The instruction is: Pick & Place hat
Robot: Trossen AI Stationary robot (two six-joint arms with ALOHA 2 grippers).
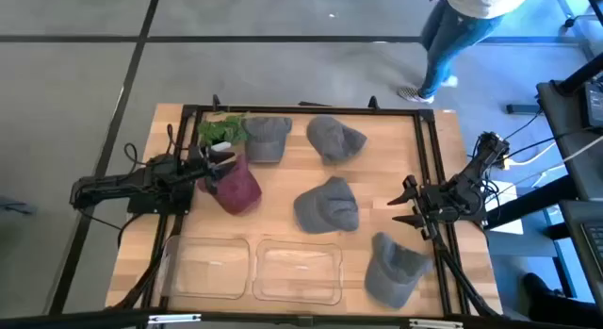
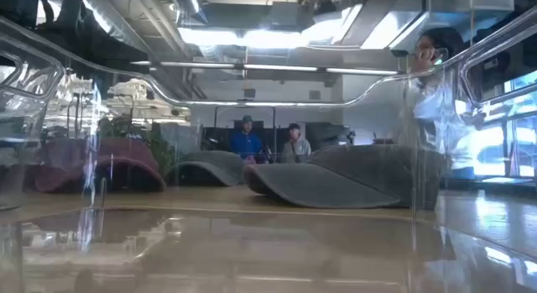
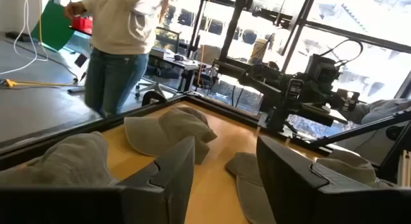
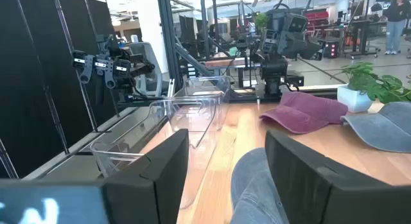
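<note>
Five hats lie on the wooden table: a maroon one (image 1: 236, 189) and grey ones at the far left (image 1: 267, 138), far middle (image 1: 334, 138), centre (image 1: 327, 205) and near right (image 1: 394, 268). My left gripper (image 1: 224, 162) is open over the maroon hat's far edge and points toward the table's right. In its wrist view (image 3: 225, 160) grey hats (image 3: 170, 131) lie ahead, and the maroon hat is out of sight. My right gripper (image 1: 403, 203) is open at the table's right side, pointing left. In its wrist view (image 4: 225, 153) a grey hat (image 4: 257, 185) lies between the fingers.
Two clear plastic containers (image 1: 207, 268) (image 1: 300, 272) stand along the near edge. A potted plant (image 1: 221, 129) stands at the far left corner beside the left gripper. A black frame (image 1: 301, 109) runs round the table. A person (image 1: 462, 27) stands beyond the far right corner.
</note>
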